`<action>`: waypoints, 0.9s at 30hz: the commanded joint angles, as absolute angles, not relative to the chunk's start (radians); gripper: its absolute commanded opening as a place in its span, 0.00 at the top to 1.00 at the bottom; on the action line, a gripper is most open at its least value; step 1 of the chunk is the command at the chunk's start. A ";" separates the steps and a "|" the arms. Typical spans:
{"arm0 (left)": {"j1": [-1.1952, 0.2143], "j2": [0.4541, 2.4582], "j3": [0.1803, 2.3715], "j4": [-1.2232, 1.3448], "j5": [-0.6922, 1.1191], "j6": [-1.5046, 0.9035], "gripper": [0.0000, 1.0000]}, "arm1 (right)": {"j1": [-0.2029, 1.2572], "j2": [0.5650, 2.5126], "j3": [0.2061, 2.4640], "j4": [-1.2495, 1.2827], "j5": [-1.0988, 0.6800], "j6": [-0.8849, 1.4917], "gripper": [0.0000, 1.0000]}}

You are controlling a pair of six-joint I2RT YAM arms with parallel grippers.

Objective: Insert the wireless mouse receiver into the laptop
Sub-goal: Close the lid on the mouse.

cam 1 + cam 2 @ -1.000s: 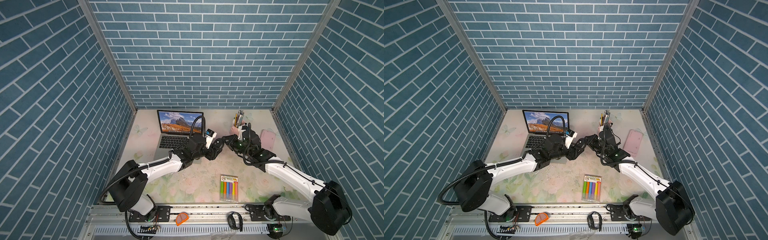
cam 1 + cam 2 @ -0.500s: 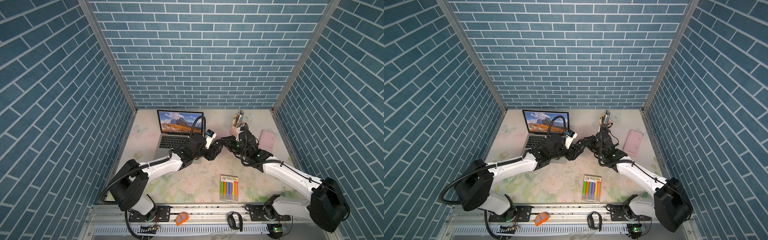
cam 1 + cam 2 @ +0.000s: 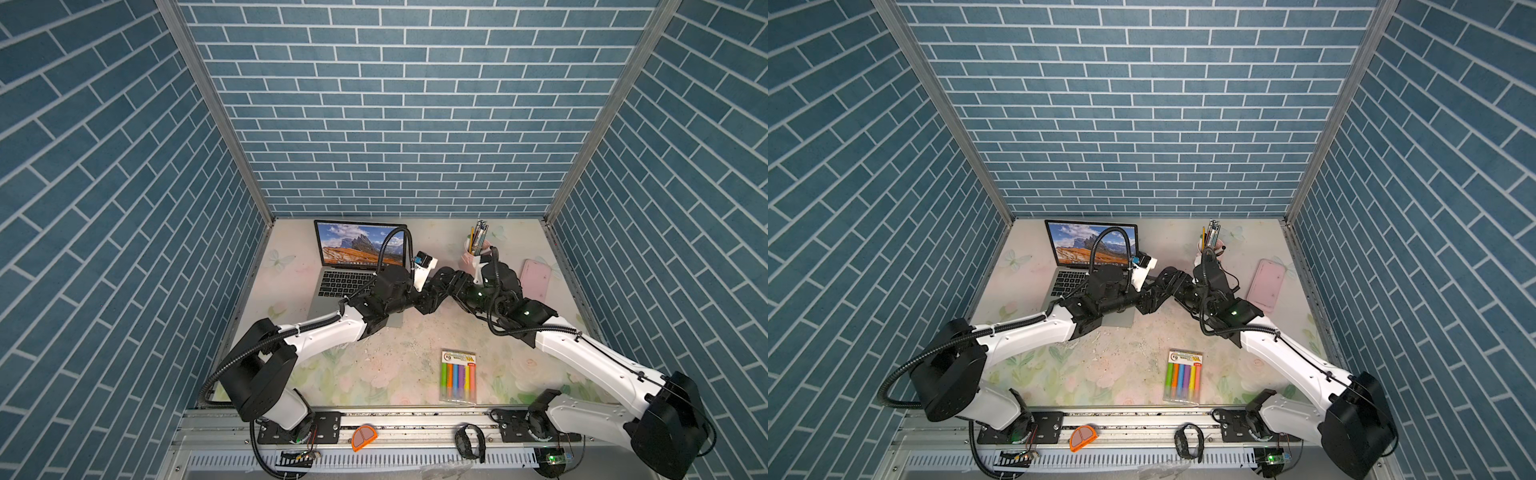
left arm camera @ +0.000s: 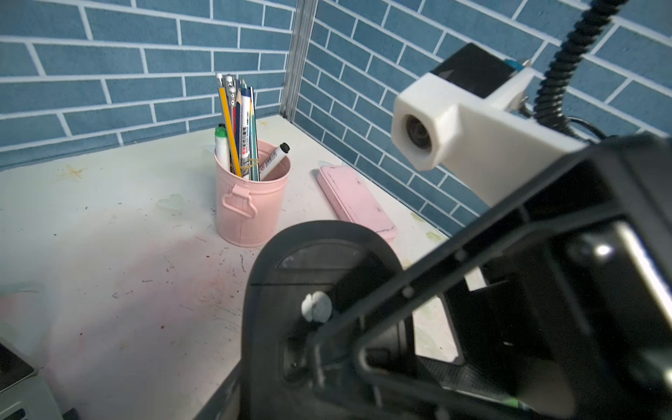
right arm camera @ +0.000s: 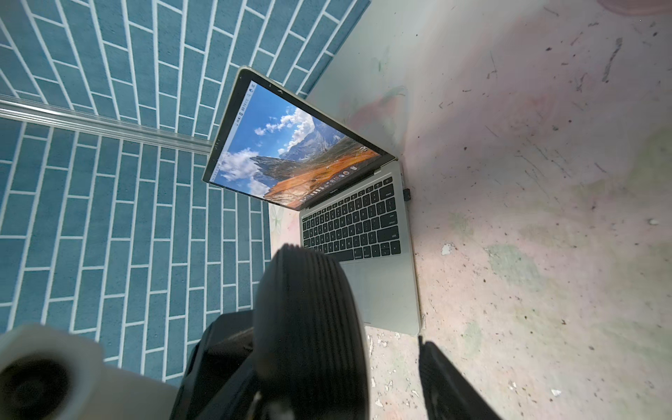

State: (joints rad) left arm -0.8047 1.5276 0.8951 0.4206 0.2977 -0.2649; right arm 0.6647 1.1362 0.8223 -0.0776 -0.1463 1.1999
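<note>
Receiver looks plugged in, so your task seems all but done
The wireless mouse receiver (image 5: 407,194) sticks out of the right edge of the laptop (image 5: 391,298), at its far end by the hinge; whether it is fully seated you cannot tell. Your right gripper (image 3: 451,280), just right of the laptop, stands with jaws apart and holds nothing. Your left gripper (image 3: 428,299), beside it, seems half closed on the black mouse (image 4: 316,269). Left for you, I judge: confirm the seating

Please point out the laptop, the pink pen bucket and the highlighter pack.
laptop (image 3: 343,283): in a top view, on its keyboard.
pink pen bucket (image 4: 251,207): left wrist view, on its front wall.
highlighter pack (image 3: 458,376): in a top view, on the middle pens.
</note>
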 commanded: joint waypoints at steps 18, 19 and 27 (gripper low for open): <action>-0.804 1.499 0.871 0.497 0.304 -0.276 1.00 | 0.529 1.201 0.842 0.038 -0.323 1.304 0.49; -0.804 1.500 0.873 0.496 0.304 -0.275 1.00 | 0.529 1.203 0.841 0.044 -0.326 1.306 0.51; -0.804 1.512 0.904 0.494 0.300 -0.274 1.00 | 0.538 1.209 0.791 0.095 -0.350 1.344 0.69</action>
State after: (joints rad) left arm -0.8036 1.5192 0.8654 0.4355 0.2943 -0.2668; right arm 0.5308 1.1976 0.8185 0.0795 -0.3199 1.2972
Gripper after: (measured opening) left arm 0.612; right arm 0.317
